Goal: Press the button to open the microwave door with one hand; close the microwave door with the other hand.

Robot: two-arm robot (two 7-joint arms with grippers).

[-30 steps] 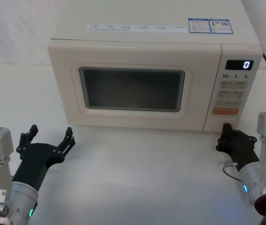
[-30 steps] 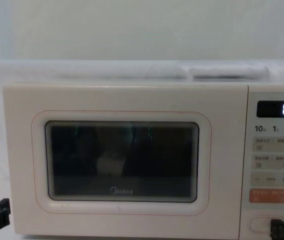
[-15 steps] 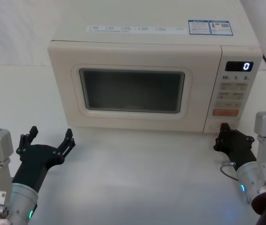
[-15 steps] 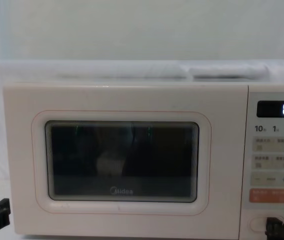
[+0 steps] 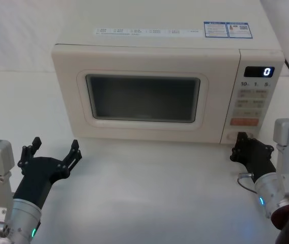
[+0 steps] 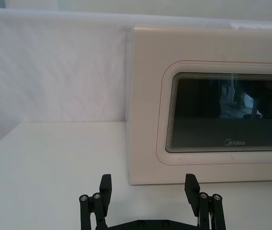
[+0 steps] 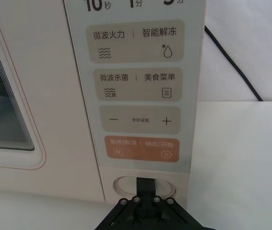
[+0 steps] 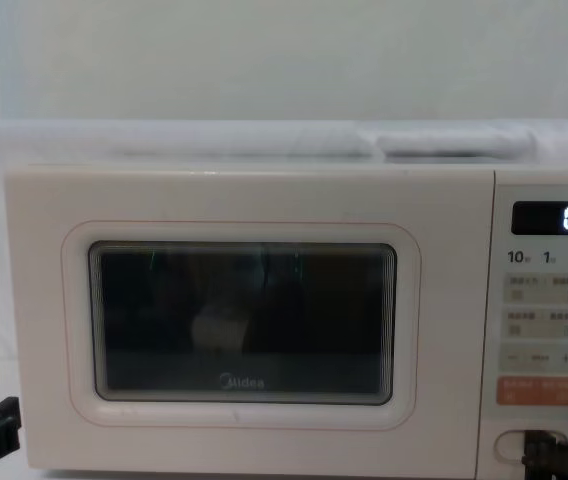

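The microwave door (image 5: pixel 142 99) is shut flush, with its dark window and "Midea" logo facing me (image 8: pixel 244 320). My right gripper (image 5: pixel 240 143) is shut, and its black tips rest against the wide cream button (image 7: pixel 126 185) at the foot of the control panel. The chest view has the same gripper (image 8: pixel 542 452) covering the right part of the button (image 8: pixel 509 445). Over at the near left, my left gripper (image 5: pixel 53 151) hovers open above the table, well short of the door. Its two fingers (image 6: pixel 106 186) point at the door's (image 6: pixel 222 112) left part with nothing between them.
An orange key (image 7: pixel 138 148) sits just above the button, with beige labelled keys over it and a display (image 5: pixel 259 71) reading 0. A black cable (image 7: pixel 232 62) runs behind the microwave on the right. The white table (image 5: pixel 149 193) stretches between the arms.
My right gripper has crept left and forward until its tips meet the button. The left arm and the door have not moved.
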